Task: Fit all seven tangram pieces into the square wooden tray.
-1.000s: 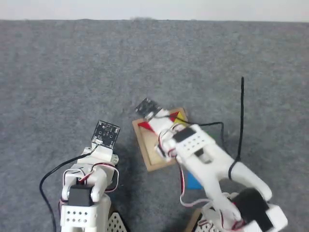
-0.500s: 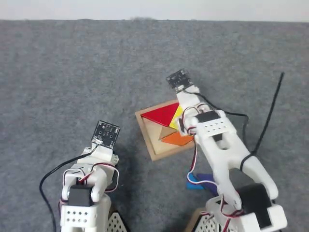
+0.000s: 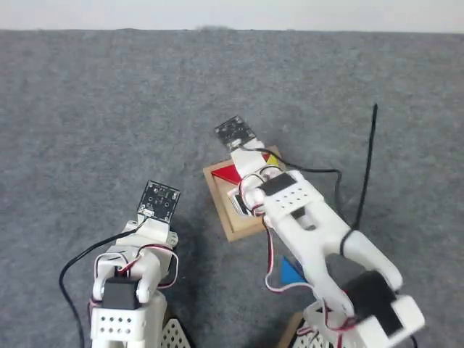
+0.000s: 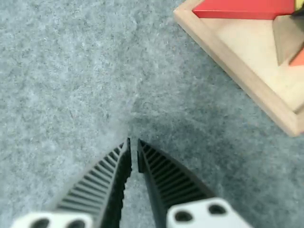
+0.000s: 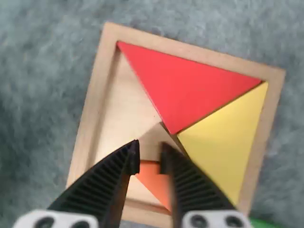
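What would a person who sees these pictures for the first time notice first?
First the wooden tray on the grey carpet, with a large red triangle and a yellow triangle fitted edge to edge inside it. The right gripper is over the tray's middle, near an orange piece. A blue piece lies outside the tray, beside the right arm.

The left arm [image 3: 129,297] and right arm [image 3: 312,232] have white plastic housings with dark motor blocks. A small black circuit board [image 3: 159,201] is mounted on each wrist. A black cable [image 3: 78,262] and red-and-white wires [image 3: 272,270] run along the links. The left hand [image 4: 133,141] and right hand [image 5: 149,144] carry black ribbed fingers [image 4: 109,175] on white mounts with round holes.
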